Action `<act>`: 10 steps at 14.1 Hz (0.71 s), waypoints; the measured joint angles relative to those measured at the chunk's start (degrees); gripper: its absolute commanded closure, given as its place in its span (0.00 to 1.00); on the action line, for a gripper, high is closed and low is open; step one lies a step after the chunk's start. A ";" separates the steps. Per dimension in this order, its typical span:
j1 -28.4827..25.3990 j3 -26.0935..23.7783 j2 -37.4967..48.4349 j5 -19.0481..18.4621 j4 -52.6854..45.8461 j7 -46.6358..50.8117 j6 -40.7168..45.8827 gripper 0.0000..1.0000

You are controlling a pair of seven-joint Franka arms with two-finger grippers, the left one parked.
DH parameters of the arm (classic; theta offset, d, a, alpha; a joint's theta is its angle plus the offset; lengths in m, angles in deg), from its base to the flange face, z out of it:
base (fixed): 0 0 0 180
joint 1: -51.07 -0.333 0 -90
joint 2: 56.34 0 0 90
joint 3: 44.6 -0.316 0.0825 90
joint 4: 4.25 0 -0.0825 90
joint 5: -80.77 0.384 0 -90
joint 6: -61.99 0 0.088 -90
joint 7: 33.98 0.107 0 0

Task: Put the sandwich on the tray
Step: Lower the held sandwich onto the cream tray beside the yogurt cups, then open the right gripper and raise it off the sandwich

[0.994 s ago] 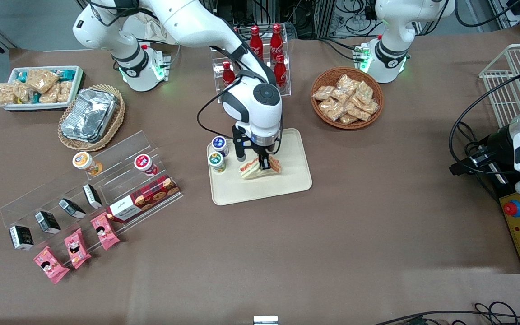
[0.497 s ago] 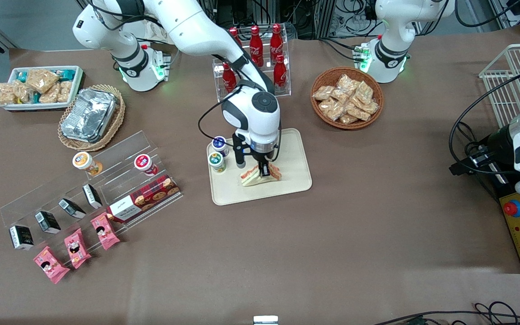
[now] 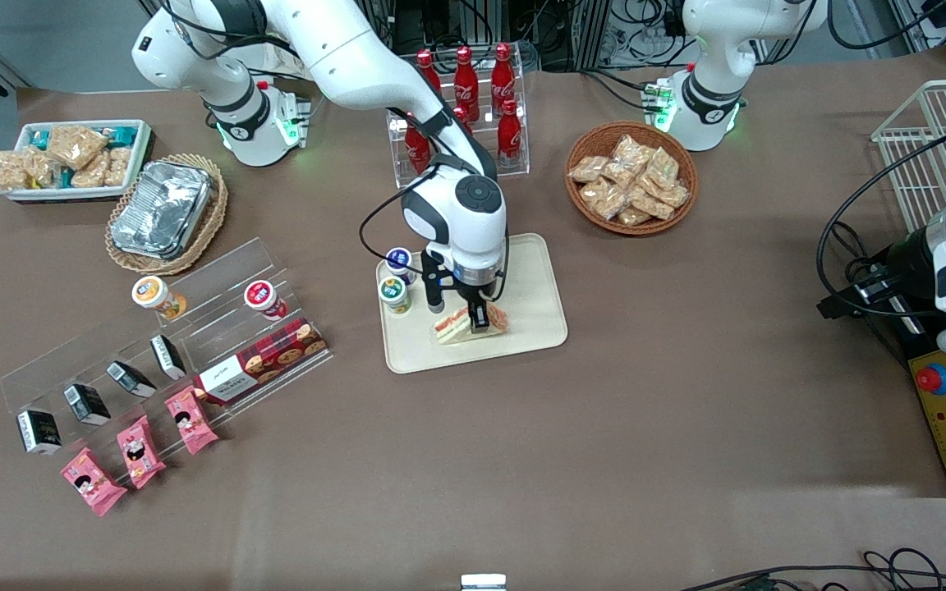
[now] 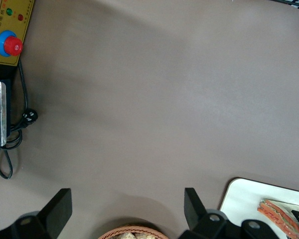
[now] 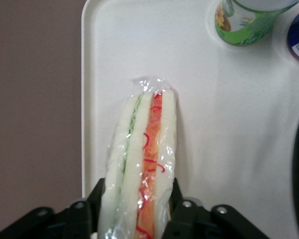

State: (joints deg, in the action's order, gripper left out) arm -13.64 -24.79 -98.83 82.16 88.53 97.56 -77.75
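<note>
Gripper (image 3: 475, 318) opening to release sandwich (image 3: 463, 324), fingers (image 5: 182, 206) on either side of it. Sandwich rests on tray between the fingers. Two small cups (image 3: 395, 294) beside gripper, on tray.

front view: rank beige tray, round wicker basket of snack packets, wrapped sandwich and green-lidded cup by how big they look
1. Flat beige rectangular plastic tray
2. Round brown wicker basket of snack packets
3. Clear-wrapped white-bread sandwich, being released on the tray by the gripper
4. Small green-lidded cup on the tray; smallest, though the arm partly hides the sandwich.
</note>
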 measured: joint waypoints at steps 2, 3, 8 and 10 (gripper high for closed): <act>0.20 0.15 0.04 0.00 -0.26 -0.14 0.00 0.00; 0.38 0.16 0.13 0.00 -0.36 -0.23 0.01 0.00; 1.17 0.24 1.82 0.00 -1.33 -3.51 4.23 0.00; 1.55 0.25 3.86 0.00 -1.74 -6.90 9.05 0.00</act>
State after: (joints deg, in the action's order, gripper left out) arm -12.09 -24.55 -94.97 82.17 86.78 90.66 -68.70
